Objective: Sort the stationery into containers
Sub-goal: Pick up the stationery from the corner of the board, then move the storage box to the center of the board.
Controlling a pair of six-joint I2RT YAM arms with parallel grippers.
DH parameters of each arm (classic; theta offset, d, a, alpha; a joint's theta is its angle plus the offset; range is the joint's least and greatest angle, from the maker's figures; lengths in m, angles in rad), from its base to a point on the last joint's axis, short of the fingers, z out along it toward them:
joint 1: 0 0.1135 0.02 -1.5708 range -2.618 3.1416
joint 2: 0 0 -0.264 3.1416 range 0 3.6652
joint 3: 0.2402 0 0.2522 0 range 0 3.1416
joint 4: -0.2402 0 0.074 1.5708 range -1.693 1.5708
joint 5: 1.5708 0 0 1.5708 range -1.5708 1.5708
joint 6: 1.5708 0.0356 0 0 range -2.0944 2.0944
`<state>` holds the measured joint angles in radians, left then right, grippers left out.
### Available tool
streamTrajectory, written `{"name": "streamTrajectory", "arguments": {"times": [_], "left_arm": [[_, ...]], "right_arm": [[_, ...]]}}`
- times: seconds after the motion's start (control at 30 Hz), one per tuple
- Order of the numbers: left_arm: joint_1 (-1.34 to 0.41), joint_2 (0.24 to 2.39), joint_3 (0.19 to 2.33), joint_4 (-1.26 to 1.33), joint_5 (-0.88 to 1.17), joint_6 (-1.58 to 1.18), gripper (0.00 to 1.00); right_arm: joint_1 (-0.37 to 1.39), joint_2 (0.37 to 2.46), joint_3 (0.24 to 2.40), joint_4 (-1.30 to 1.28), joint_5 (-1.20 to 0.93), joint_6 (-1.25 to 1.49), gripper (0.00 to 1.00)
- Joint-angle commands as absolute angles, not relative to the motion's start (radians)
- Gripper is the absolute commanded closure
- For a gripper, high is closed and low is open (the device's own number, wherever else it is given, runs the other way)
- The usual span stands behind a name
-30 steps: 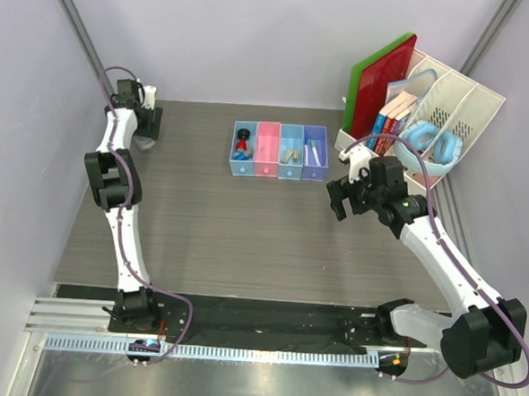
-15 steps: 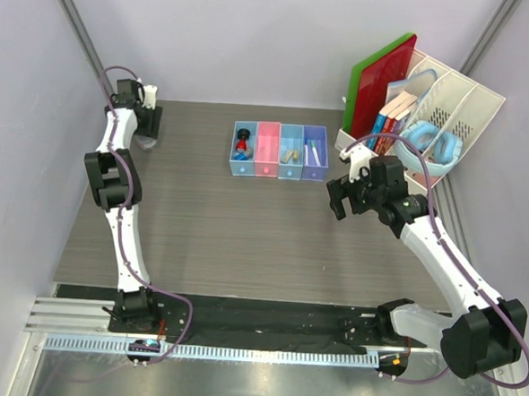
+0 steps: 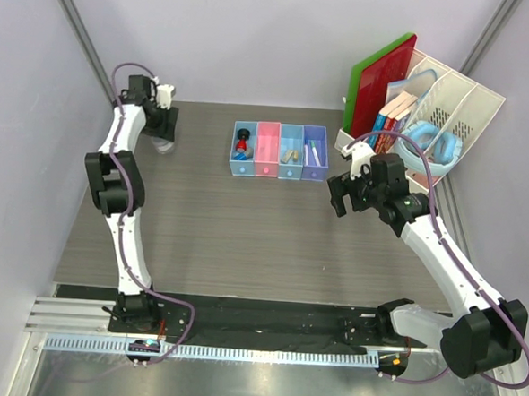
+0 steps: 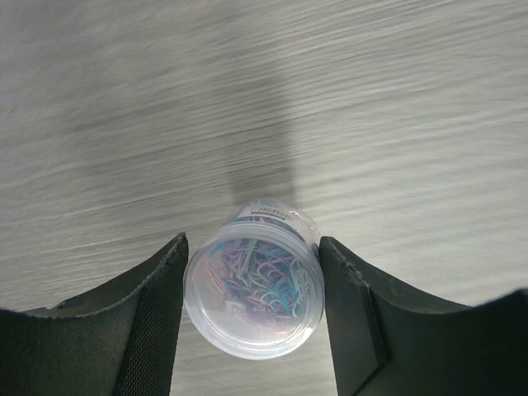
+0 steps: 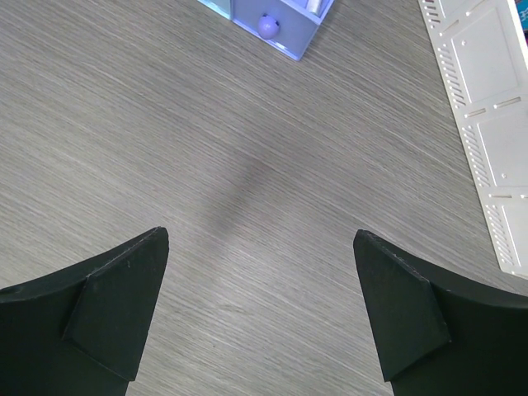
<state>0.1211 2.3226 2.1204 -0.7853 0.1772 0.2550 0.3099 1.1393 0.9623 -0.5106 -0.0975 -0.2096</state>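
Note:
My left gripper (image 3: 163, 131) is shut on a small clear jar of coloured paper clips (image 4: 252, 289) and holds it just above the table at the far left; the jar shows below the fingers in the top view (image 3: 164, 145). Four trays stand in a row at the back centre: blue (image 3: 235, 149) with a red-black and a blue cylinder, pink (image 3: 267, 149), light blue (image 3: 290, 165) with small pieces, lavender (image 3: 320, 156) with pens. My right gripper (image 3: 341, 199) is open and empty over bare table, right of the lavender tray (image 5: 285, 33).
A white slotted file rack (image 3: 468, 107) with books, red and green boards and light-blue headphones (image 3: 430, 141) stands at the back right; its base shows in the right wrist view (image 5: 487, 124). Walls close off the left, back and right sides.
My left gripper has moved right and slightly back from the far-left corner, carrying the paper-clip jar. The right arm has barely moved.

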Motion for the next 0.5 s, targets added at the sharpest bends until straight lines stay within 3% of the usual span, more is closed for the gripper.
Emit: {"name": "streamTrajectory", "arguments": {"times": [0.0,0.47], "left_arm": [[0.031,2.177,2.134,-0.811,0.226,0.273,1.0],[-0.317,2.258,2.405,-0.822,0.163,0.262,1.0]], "right_arm": [[0.307,1.143,1.0,-0.503,-0.045,-0.216,0.0],[0.307,1.135,0.986,-0.505,-0.005,-0.225,0.0]]}}
